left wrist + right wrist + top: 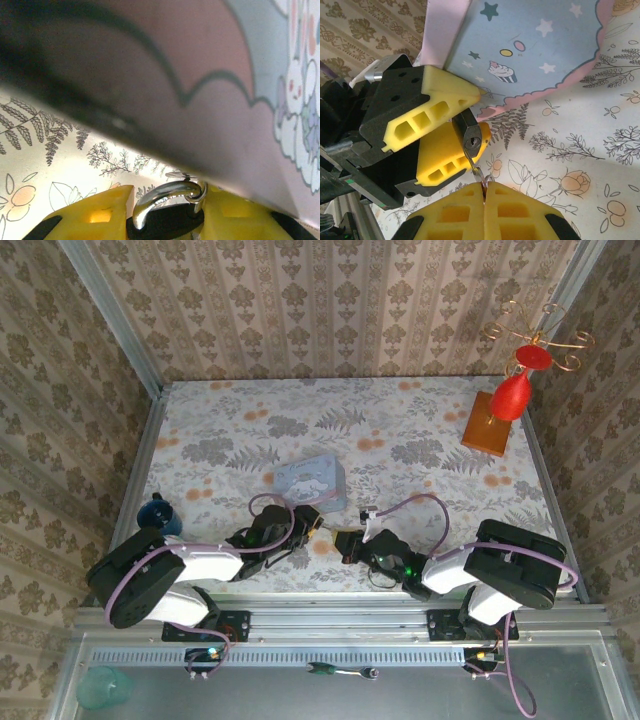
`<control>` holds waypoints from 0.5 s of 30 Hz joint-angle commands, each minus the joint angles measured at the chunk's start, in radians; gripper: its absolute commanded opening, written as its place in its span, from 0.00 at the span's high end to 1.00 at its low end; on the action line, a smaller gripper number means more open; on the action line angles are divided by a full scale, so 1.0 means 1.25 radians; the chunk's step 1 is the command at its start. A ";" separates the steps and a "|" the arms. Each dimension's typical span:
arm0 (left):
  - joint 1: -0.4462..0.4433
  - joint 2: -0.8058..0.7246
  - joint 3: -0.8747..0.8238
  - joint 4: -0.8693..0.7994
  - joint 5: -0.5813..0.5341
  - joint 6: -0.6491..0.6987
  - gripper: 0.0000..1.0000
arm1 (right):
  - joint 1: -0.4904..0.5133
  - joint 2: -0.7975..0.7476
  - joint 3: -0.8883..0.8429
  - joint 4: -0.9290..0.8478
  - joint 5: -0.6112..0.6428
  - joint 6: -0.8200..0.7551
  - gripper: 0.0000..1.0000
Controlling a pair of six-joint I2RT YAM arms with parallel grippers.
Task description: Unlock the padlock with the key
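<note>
The padlock [472, 136], small and dark, is clamped between the yellow fingers [445, 95] of my left gripper [469, 125], keyhole face turned toward my right gripper [484, 186]. That gripper is shut on the key [476, 167], whose thin blade slants up-left and meets the padlock's face right beside the keyhole; whether it is inside I cannot tell. In the left wrist view the silvery shackle [161, 196] curves above the dark body [165, 224], held by my left gripper [167, 212]. From above, left gripper [310, 532] and right gripper [346, 541] meet near the table's front.
The pastel tin box [312, 483] lies just behind both grippers, very close to the left fingers [200, 75]. A red goblet on a wooden stand [490, 430] is at the back right. A dark blue cup [160, 512] sits by the left arm.
</note>
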 commanded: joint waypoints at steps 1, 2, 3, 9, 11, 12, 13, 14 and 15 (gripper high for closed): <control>-0.008 -0.001 0.026 0.011 0.014 -0.023 1.00 | 0.005 0.005 0.022 -0.001 0.037 0.002 1.00; -0.010 0.000 0.027 0.010 0.014 -0.024 1.00 | 0.005 0.006 0.023 -0.004 0.038 0.002 1.00; -0.009 -0.002 0.028 0.008 0.012 -0.024 1.00 | 0.005 0.006 0.023 -0.005 0.040 0.003 1.00; -0.011 -0.004 0.033 0.000 0.011 -0.027 1.00 | 0.005 0.015 0.022 -0.001 0.049 0.006 1.00; -0.011 -0.006 0.036 -0.007 0.008 -0.024 1.00 | 0.005 0.017 0.019 0.005 0.050 0.009 1.00; -0.011 -0.010 0.038 -0.016 0.005 -0.022 1.00 | 0.005 0.017 0.017 0.006 0.052 0.010 1.00; -0.010 -0.014 0.039 -0.025 0.001 -0.019 1.00 | 0.005 0.018 0.014 0.008 0.053 0.011 1.00; -0.008 -0.019 0.043 -0.034 -0.002 -0.015 1.00 | 0.005 0.018 0.010 0.010 0.054 0.011 1.00; -0.007 -0.023 0.045 -0.044 -0.004 -0.011 1.00 | 0.005 0.018 0.007 0.012 0.054 0.012 1.00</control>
